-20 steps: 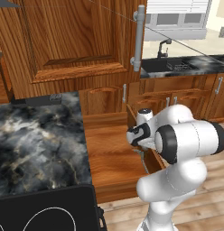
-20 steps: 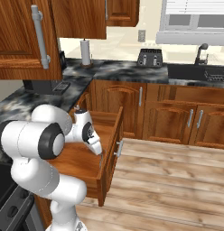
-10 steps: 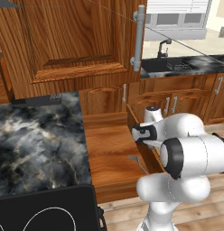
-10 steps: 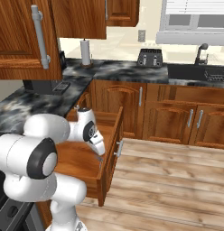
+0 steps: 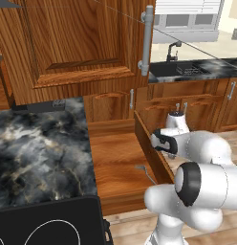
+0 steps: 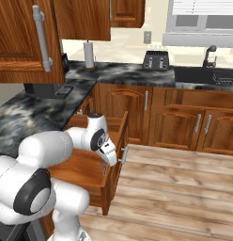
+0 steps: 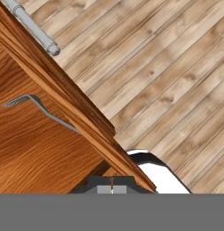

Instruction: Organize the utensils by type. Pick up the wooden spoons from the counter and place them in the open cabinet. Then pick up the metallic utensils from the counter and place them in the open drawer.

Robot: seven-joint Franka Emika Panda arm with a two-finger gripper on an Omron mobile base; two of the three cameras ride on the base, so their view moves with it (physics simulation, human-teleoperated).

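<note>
The white arm is being folded tightly in front of the base, with the big elbow joint bulging low and the forearm bent back toward the open drawer (image 5: 115, 158). The hand is being held over the drawer's front edge, angled downward, as seen in the right base view, where the gripper (image 6: 111, 162) is hanging just above the front board near the drawer's silver bar handle (image 7: 30, 27). In the hand view the fingertips are being pressed together into a single dark block at the bottom, so the pincer is fully closed with nothing between the tips. One metal utensil (image 7: 39, 108), thin and grey with a bent end, is lying flat on the drawer's wooden bottom, close to the front wall; it is also visible in the left base view (image 5: 145, 172). The marbled black counter (image 5: 39, 153) is sitting left of the drawer. Plank flooring (image 7: 168, 72) is being viewed beyond the drawer front.
</note>
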